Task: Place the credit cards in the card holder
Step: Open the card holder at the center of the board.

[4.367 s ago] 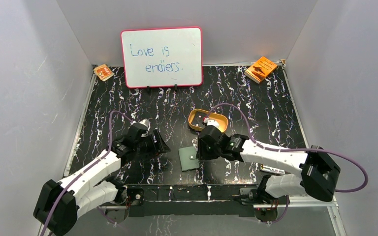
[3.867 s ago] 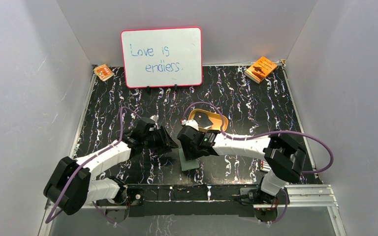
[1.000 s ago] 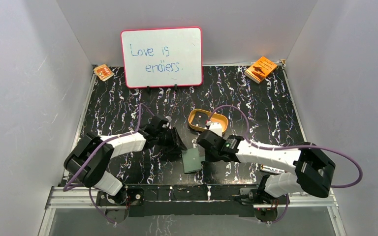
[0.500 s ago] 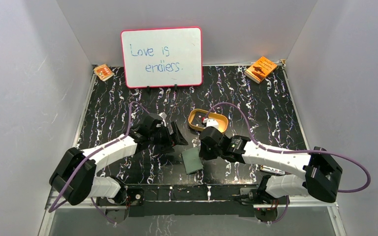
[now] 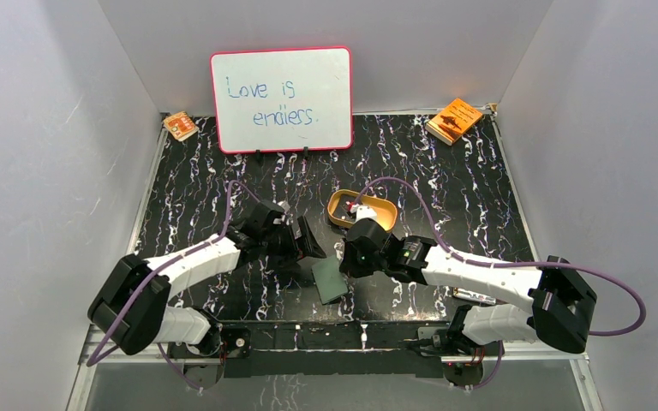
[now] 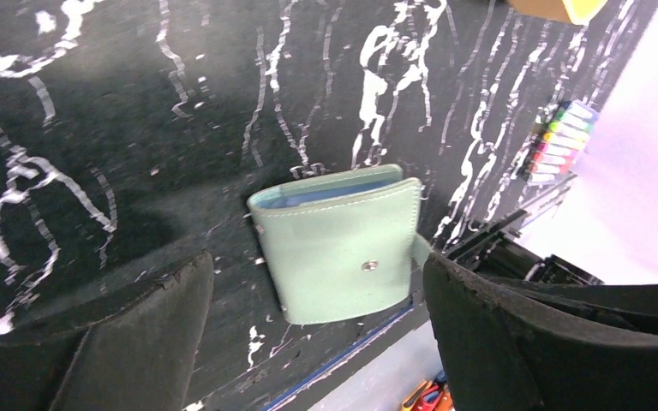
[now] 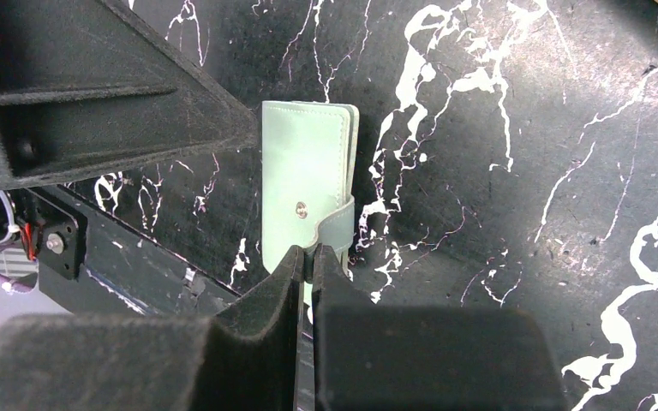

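Card holder (image 5: 329, 281): sage green, folded over, flat on the black white-veined table (image 5: 445, 193), close to the near edge and between the two arms. Snap stud facing up and uncovered, strap loose off one side, pale blue lining showing along the open edge.

Right gripper (image 7: 308, 257): fingers pressed together, tips down at the wallet's edge beside the loose strap. Cannot tell whether the strap is pinched between them or only touched.

Left gripper (image 6: 315, 265): fingers spread wide, nothing between them but open space. Poised over the table just left of the wallet and aimed at it, so the wallet appears framed in the gap from the wrist camera. No contact visible.

Just beyond the right wrist, a tan-gold oval tray (image 5: 333, 212), with something small and white inside, too small to identify. Further back, a red-framed whiteboard (image 5: 281, 98) standing upright, "Love is endless." in blue. Orange booklets in the far corners, one left (image 5: 180, 126), one right (image 5: 454, 120). Pack of coloured markers (image 6: 557, 145) near the table's near edge.
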